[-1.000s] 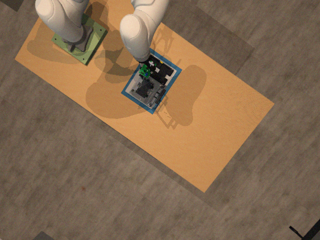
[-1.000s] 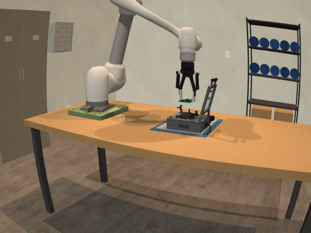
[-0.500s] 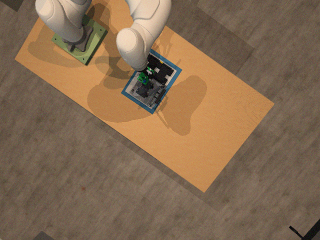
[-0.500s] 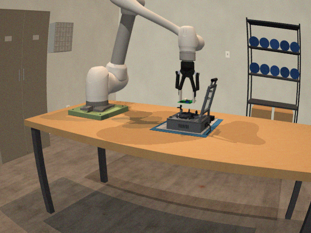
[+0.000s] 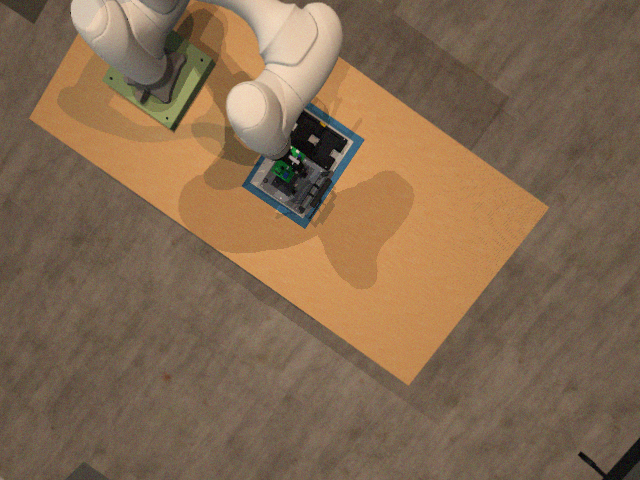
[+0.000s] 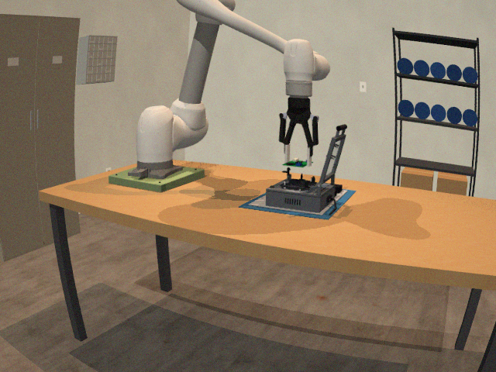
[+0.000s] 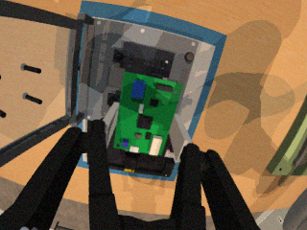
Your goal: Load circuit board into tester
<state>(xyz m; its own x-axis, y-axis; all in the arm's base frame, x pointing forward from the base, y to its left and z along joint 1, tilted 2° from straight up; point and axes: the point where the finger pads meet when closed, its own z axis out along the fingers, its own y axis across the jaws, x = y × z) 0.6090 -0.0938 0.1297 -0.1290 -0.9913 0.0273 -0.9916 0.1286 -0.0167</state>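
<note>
Board picked up, not yet in

Pinching the green circuit board [image 5: 283,171] [image 6: 295,163] [image 7: 130,112] between the fingers [image 5: 295,160] [image 6: 287,153], just above the tester [image 5: 289,198] [image 6: 276,198] [image 7: 178,35]. Out of the tray [image 5: 307,125] [image 7: 144,164] already. Still to do: set down flat, shut the raised lid [image 6: 328,163] [image 7: 38,13], let go.

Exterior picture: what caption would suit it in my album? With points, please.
The tool [image 6: 297,156] holds a green circuit board [image 6: 295,163] above the open tester [image 6: 294,201].

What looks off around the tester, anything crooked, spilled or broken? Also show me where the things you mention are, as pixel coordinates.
Nothing stands out. The circuit board [image 5: 283,171] [image 6: 295,163] [image 7: 146,115] sits level between the tool's [image 5: 295,167] [image 6: 297,159] [image 7: 148,131] fingers above the tester [image 5: 279,198] [image 6: 294,200] [image 7: 179,40], whose lid [image 6: 333,153] [image 7: 72,72] stands open. I see no spill or breakage.
</note>
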